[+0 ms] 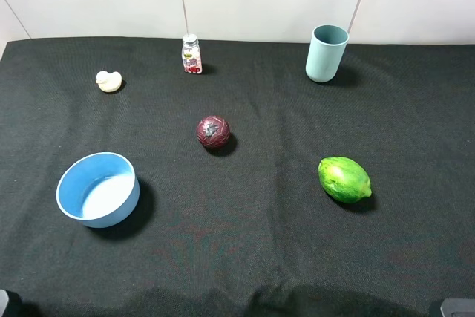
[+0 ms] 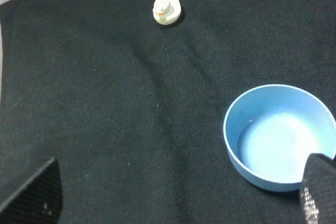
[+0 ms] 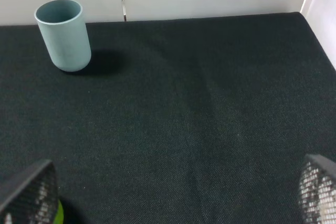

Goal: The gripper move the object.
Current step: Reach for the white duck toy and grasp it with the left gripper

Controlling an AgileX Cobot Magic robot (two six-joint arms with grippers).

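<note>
Duck toy (image 1: 108, 81), small and cream-white, sits upright on the black cloth (image 1: 260, 250) at the far left of the table, on its own and touched by nothing. A small bottle (image 1: 191, 54) with a red label stands to its right along the far edge. A pale blue-green cup (image 1: 326, 53) stands further right. A dark red ball (image 1: 213, 131) lies near the middle, with a green lime (image 1: 344, 179) to the right and nearer. A blue bowl (image 1: 122, 206) sits at the near left, well apart from the duck toy.

In the left wrist view the left gripper (image 2: 181, 182) hangs over the cloth with its two fingers spread wide and nothing between them. The bowl is just beside one finger and the duck toy lies well beyond. The right gripper (image 3: 176, 187) is likewise spread wide and holds nothing. The cup is far ahead of it and a sliver of the lime shows beside one finger.
</note>
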